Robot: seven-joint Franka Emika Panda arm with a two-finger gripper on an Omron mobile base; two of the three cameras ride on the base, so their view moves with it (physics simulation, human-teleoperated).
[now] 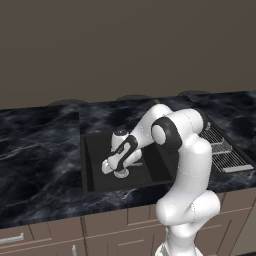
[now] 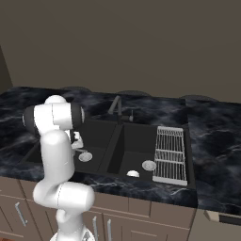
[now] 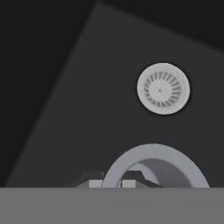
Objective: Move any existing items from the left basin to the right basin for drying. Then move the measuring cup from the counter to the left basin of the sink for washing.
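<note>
My gripper [image 1: 109,167] reaches down into the wide left basin [image 1: 96,150] of the black sink, just above its floor and next to the round silver drain [image 1: 121,173]. In the hand view the gripper [image 3: 112,183] is shut on the wall of the pale grey measuring cup [image 3: 154,153], whose round rim curves up from the bottom edge. The drain [image 3: 163,88] lies a little beyond the cup. In the narrower right basin [image 2: 134,148] a small mug [image 2: 133,173], showing mostly white, rests near the front wall beside that basin's drain [image 2: 149,165].
A wire rack [image 2: 169,151] lies along the sink's right side. The dark faucet [image 2: 115,106] stands behind the centre divider. Glossy black marble counter [image 1: 40,150] surrounds the sink. My own arm arches over the divider in the left base view.
</note>
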